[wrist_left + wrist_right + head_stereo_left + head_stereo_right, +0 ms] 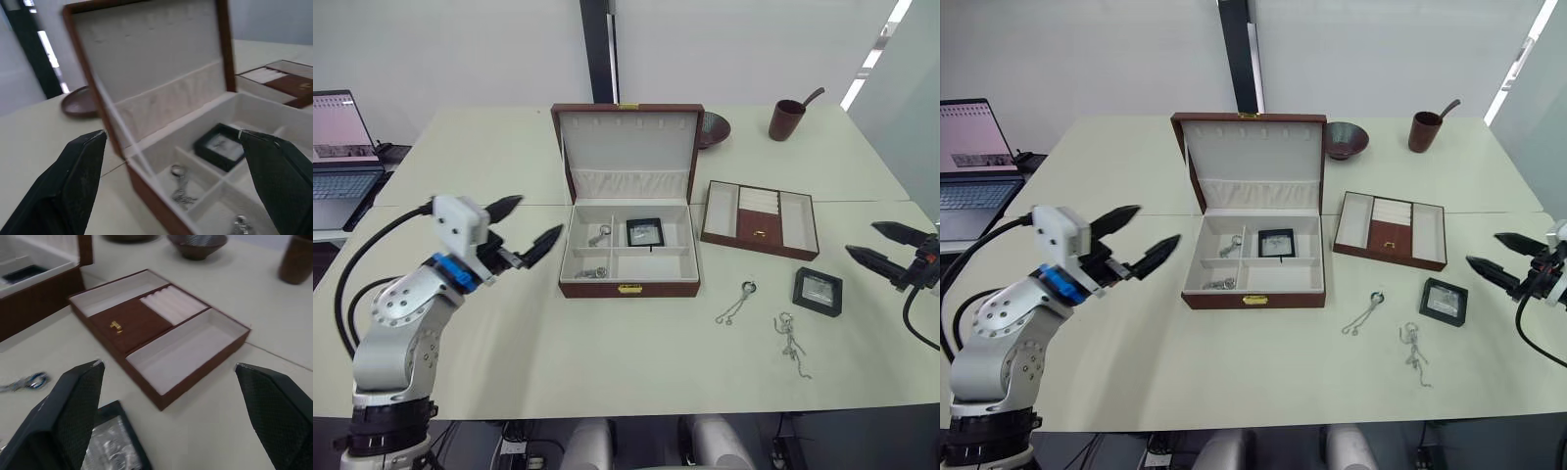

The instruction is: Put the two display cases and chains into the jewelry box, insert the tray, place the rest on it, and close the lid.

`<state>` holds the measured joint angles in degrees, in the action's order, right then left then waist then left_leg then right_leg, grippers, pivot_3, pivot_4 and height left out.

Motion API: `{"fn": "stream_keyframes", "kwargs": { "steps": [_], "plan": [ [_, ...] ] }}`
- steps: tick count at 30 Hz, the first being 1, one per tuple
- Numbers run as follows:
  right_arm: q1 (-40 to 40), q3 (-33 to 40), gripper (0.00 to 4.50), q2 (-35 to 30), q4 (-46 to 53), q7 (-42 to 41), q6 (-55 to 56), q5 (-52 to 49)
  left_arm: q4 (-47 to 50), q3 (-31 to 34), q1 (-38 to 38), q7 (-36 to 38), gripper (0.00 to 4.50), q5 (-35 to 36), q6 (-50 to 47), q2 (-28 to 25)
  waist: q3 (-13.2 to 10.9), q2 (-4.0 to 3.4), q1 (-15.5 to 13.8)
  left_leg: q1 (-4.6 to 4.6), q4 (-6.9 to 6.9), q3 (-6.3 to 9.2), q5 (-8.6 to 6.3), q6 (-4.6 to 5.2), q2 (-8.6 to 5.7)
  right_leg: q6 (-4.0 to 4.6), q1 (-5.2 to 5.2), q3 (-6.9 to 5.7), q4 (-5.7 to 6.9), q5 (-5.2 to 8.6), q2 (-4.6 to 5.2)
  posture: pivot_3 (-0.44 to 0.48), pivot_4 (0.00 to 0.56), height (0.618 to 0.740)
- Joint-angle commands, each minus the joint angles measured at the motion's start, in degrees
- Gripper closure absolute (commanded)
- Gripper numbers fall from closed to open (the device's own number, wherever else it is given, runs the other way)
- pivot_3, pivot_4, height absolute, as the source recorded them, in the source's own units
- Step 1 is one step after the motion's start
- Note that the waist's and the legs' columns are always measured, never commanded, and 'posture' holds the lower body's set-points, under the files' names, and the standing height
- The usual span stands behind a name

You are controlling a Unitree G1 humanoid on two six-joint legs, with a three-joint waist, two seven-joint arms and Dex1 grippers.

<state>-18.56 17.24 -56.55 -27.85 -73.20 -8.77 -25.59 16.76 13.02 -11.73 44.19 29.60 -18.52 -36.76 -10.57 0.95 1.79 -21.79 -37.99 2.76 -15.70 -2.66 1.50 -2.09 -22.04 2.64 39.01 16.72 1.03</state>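
Note:
The brown jewelry box (628, 286) stands open in the middle of the table, lid upright. Inside lie one black display case (644, 232) and two chains (598, 235) (591, 272) in the left compartments. A second black display case (818, 291) rests on the table to the right, next to two loose chains (737, 304) (791, 343). The brown tray (760, 219) sits right of the box. My left gripper (538, 217) hovers open just left of the box. At the table's right edge my right gripper (863, 239) is open, beside the second case.
A dark bowl (713, 127) and a brown cup with a spoon (787, 119) stand at the back of the table. A laptop (342, 147) sits on a side desk at the far left. Bare tabletop lies in front of the box.

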Motion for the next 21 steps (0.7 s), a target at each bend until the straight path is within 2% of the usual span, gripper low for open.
{"fn": "stream_keyframes", "kwargs": {
  "steps": [1,7,11,18,21],
  "plan": [
    [0.95,-3.08,0.00,-3.33,5.24,-5.64,-1.17,1.54,5.81,-3.82,-1.12,6.26,0.03,4.96,-3.04,-1.69,0.00,0.00,0.03,-0.01,0.00,0.00,0.00,0.00,0.00,0.00,-0.01,-0.01,0.00,0.00,0.00,0.000,0.150,0.740],
    [1.90,-7.96,0.00,-6.42,9.94,-10.21,-2.80,4.27,10.34,-7.25,5.40,14.84,0.03,5.90,-1.76,-4.64,-0.04,-0.06,0.17,0.03,0.00,-0.03,0.00,0.00,0.01,0.00,-0.02,0.03,0.01,0.00,-0.02,0.000,0.150,0.740],
    [1.56,-10.29,0.00,-6.83,10.26,-10.33,-2.12,7.17,11.25,-8.04,12.49,18.62,0.03,3.11,3.41,-5.40,-0.05,-0.07,0.04,0.02,0.00,-0.02,0.00,0.00,0.01,0.01,-0.02,0.02,0.00,0.01,-0.04,0.000,0.150,0.740],
    [1.71,-12.40,0.00,-6.23,11.75,-9.93,-3.09,9.44,12.53,-7.19,17.51,16.87,0.03,1.74,9.61,-1.89,-0.06,-0.07,-0.15,-0.02,-0.02,-0.01,0.00,0.00,0.01,0.01,-0.02,0.02,-0.04,0.02,0.04,0.000,0.150,0.740],
    [1.86,-13.51,0.00,-6.06,12.21,-9.38,-3.36,10.50,13.85,-8.00,21.85,18.03,0.03,-0.28,13.48,-1.71,-0.06,-0.07,-0.09,-0.01,0.00,-0.01,0.00,0.01,0.02,0.01,-0.02,0.02,-0.04,0.02,0.03,0.000,0.150,0.740]
  ]
}}
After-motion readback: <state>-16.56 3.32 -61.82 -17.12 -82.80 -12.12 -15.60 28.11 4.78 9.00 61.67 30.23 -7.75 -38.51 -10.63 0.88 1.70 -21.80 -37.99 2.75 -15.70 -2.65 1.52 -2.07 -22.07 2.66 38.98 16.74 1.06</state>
